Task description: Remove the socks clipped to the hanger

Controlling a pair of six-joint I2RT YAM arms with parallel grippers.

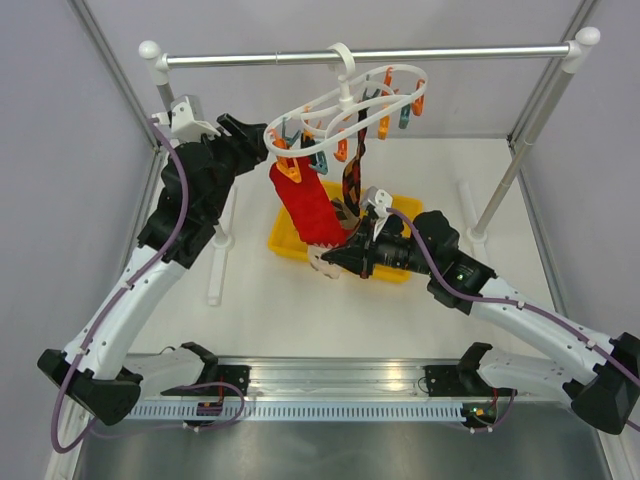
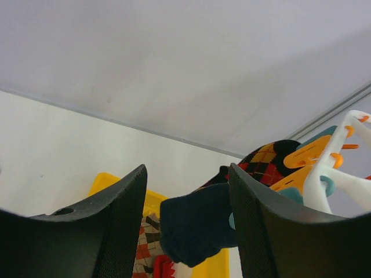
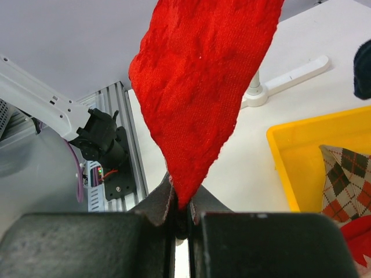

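Left claw (image 1: 268, 138) is raised at the left end of the hanger (image 1: 345, 100), jaws apart, nothing clamped. In the wrist view its two fingers (image 2: 122, 220) stand wide. A navy sock (image 2: 194, 223) shows in the gap beyond them; contact cannot be confirmed. Right of that sock, a checked sock (image 2: 266, 162) hangs by orange pegs on the white ring.

The hanger is hooked over the silver rail (image 1: 450, 51). The red sock (image 1: 305, 205) is pegged by its top edge at the hanger's left end and runs down and rightward.

Right claw (image 1: 332, 258) is closed tight on the bottom tip of the red sock. The wrist view shows the fabric's point pinched between the two pads.

A yellow tray (image 1: 283, 243) sits on the table (image 1: 300, 320) under the hanger and holds diamond-patterned socks (image 3: 348, 179). Its near edge lies just beside the right claw.

White table surface shows between the tray and the arm bases. More shows right of the tray, as far as the rail's right post.
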